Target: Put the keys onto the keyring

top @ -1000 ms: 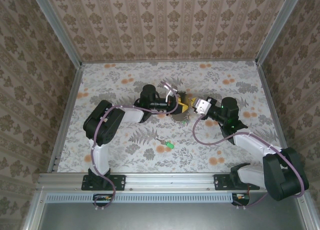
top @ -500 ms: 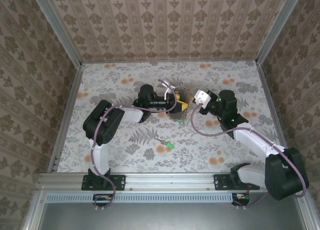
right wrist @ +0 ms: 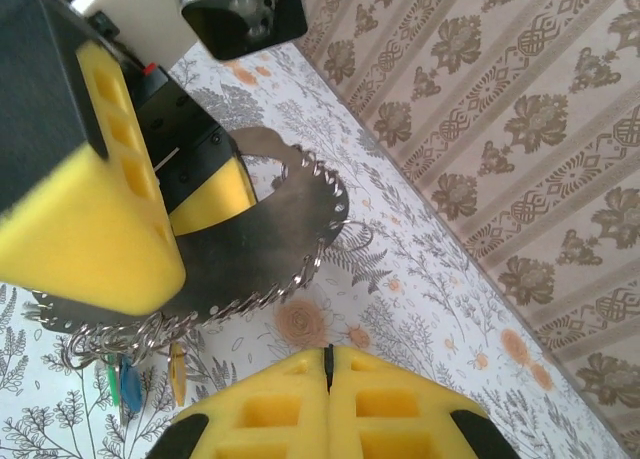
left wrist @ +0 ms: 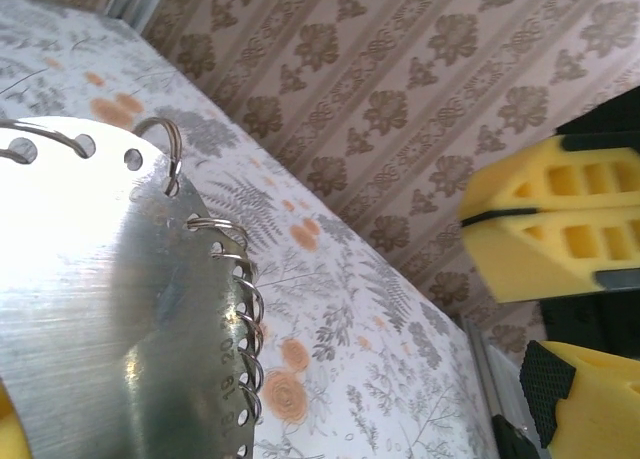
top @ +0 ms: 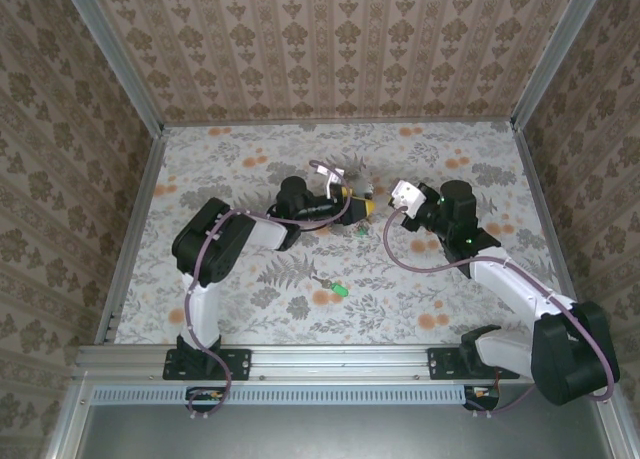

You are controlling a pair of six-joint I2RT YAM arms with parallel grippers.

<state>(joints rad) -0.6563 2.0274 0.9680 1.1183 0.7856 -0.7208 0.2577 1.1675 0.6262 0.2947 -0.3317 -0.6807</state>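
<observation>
**Keyring sits between spread left jaws**

We see the left gripper (top: pixel 357 200) with its jaws spread wide. Between them is the keyring (right wrist: pixel 265 254), a metal disc rimmed with wire loops. Coloured keys (right wrist: pixel 128 387) hang from those loops, and a green key (top: pixel 341 291) lies well apart on the table (top: pixel 450 279). The right gripper (right wrist: pixel 328 367), jaws pressed together, hovers near the disc.

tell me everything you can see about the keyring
The keyring is a flat, brushed-metal disc with holes punched along its rim and small wire rings threaded through them. A few keys, green and yellow, hang from rings on one side. It sits tilted between the open fingers of the left gripper, against one of them.
</observation>
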